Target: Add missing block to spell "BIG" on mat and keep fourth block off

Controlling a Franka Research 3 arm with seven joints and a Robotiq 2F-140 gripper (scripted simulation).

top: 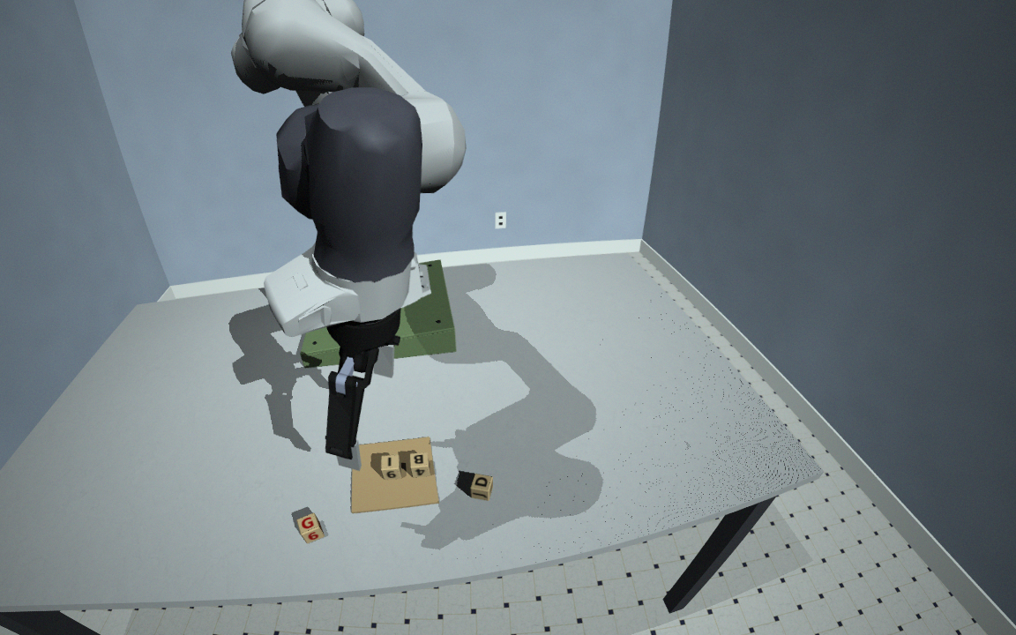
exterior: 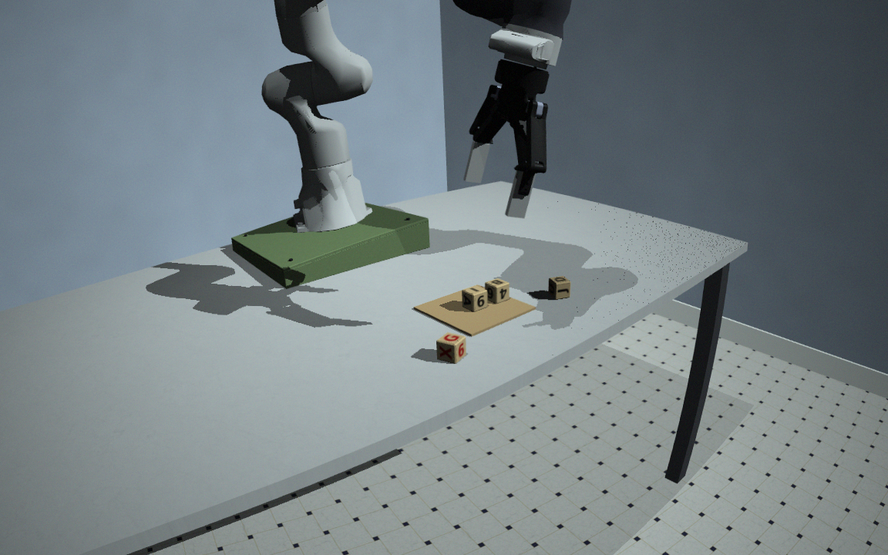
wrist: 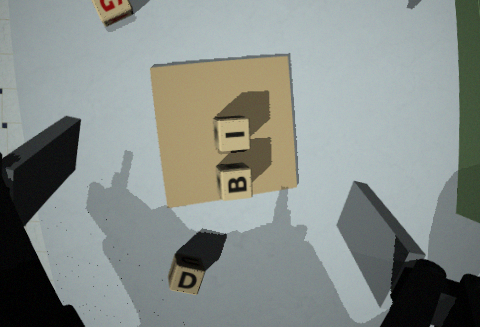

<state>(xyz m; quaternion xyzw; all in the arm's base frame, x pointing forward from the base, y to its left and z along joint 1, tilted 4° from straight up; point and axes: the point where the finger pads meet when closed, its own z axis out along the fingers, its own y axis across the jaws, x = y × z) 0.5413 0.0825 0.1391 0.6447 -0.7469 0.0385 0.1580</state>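
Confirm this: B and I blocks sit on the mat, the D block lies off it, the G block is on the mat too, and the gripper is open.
Not quite: the G block lies off the mat, on the table, as the wrist view shows. The B and I blocks are on the mat, the D block is off it, and the gripper is open.

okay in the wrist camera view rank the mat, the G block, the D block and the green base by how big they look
1. Mat, largest.
2. Green base, cut off by the frame edge, so only a strip shows.
3. D block and G block: look about alike, not ranked.
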